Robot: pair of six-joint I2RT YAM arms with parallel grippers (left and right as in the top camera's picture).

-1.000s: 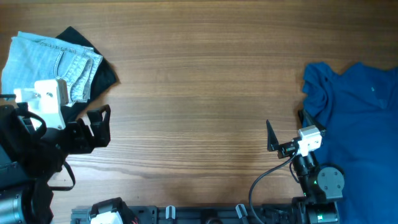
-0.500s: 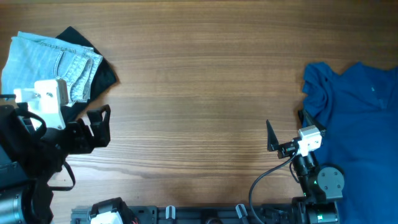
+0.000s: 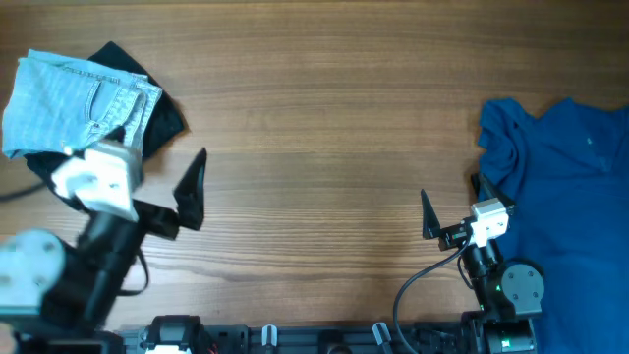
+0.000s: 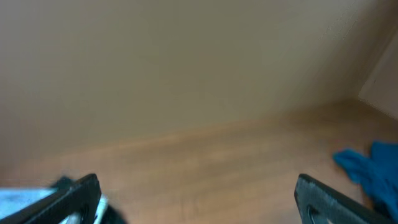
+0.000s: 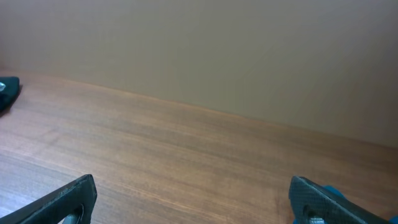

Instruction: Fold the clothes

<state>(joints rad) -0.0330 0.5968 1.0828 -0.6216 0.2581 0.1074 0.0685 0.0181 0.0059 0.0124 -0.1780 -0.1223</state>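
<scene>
The pale blue denim shorts lie folded at the far left, on top of a black garment. The royal-blue top lies crumpled at the right edge. My left gripper is open and empty, just in front of and to the right of the shorts pile. Its wrist view is blurred and shows its fingers wide apart over bare wood, with the shorts at lower left and the blue top far right. My right gripper is open and empty beside the blue top's left edge.
The wooden table stretches between the two piles. A plain beige wall rises behind the far table edge. The arm bases and a rail run along the near edge. A dark bit of cloth shows at the right wrist view's left edge.
My left arm has swung right and turned, bringing its gripper off the shorts pile toward the table middle. The right arm and all the clothes have not moved.
</scene>
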